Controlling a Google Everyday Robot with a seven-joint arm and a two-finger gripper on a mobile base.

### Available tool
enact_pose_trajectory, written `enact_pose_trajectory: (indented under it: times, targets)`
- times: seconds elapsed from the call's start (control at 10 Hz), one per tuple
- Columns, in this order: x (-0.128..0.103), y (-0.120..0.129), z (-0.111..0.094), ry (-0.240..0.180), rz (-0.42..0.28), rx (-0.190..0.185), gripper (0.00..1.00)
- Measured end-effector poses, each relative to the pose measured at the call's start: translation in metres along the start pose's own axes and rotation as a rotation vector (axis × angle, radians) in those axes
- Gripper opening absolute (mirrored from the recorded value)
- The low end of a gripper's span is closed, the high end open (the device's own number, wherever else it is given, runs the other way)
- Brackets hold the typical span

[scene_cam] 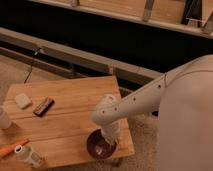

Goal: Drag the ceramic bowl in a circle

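Ceramic bowl point(100, 145) is moving near front-right corner of wooden table point(70, 107), close to the edge. Gripper point(110, 138) is down at bowl's right rim; arm hides the tips, so can't tell grip state. Risk: arc swinging outward pushes bowl off edge, or rim contact slips and bowl tips.

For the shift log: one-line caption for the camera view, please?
End effector at the ceramic bowl near the wooden table's front right corner.
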Motion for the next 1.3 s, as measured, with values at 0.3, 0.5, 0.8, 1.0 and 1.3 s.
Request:
enact_pose_trajectory:
  times: [0.3,0.5,0.8,1.0,1.3]
  targets:
    - [-0.035,-0.02,-0.007,-0.032,0.08,-0.01,0.17]
    - [-0.087,-0.038,-0.026,-0.071,0.153,-0.005,0.17]
    - [-0.129,-0.042,-0.038,-0.088,0.185,0.015,0.17]
    - [-0.154,-0.032,-0.048,-0.1,0.185,0.024,0.17]
    - [-0.198,0.0,-0.069,-0.127,0.163,0.044,0.17]
